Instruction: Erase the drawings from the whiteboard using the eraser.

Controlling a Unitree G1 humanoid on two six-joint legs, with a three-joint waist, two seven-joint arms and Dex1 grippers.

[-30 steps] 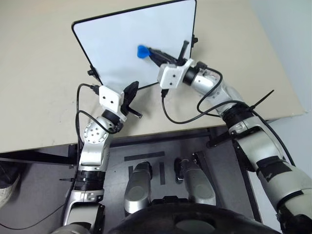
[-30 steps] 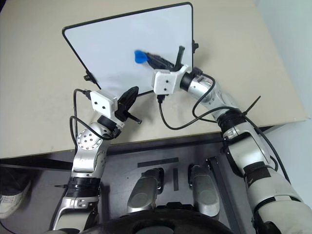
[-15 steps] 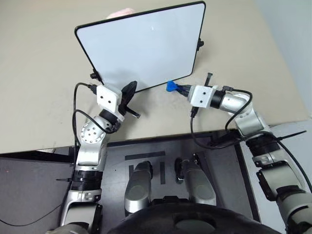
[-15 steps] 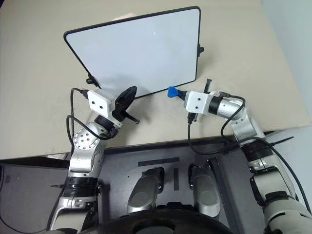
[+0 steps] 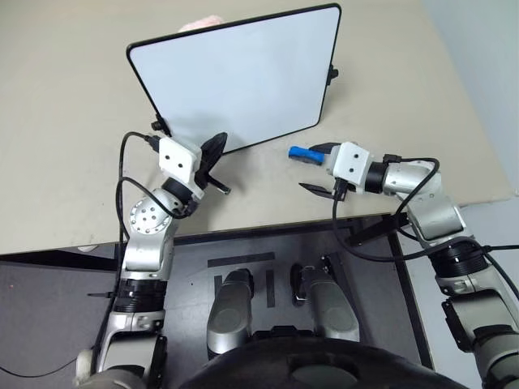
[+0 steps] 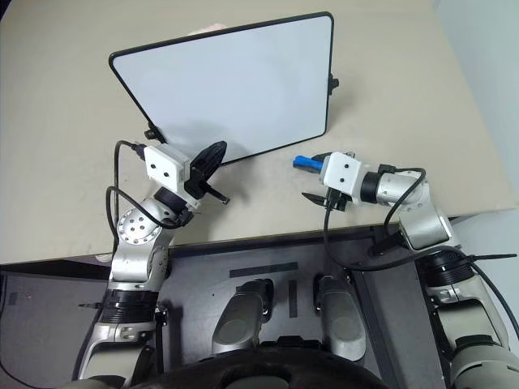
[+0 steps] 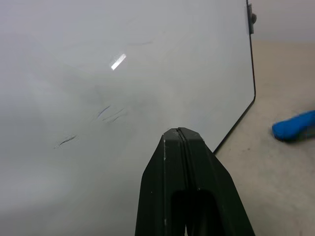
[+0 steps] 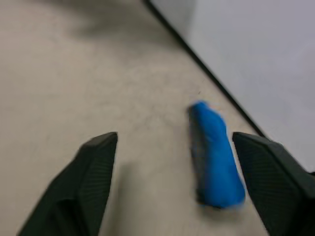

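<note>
Eraser [image 8: 215, 160] lies on the table between the spread fingers of the right end effector [image 5: 318, 168]

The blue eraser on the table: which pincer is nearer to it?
Right. The eraser lies between the open fingers of the right pincer; the shut left pincer sits farther off, at the whiteboard's near edge.

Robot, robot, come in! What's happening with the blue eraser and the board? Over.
Right tool open, nothing held. Left tool shut, at the whiteboard. Eraser lying on the table beside the board's edge. Nothing in the way.
</note>
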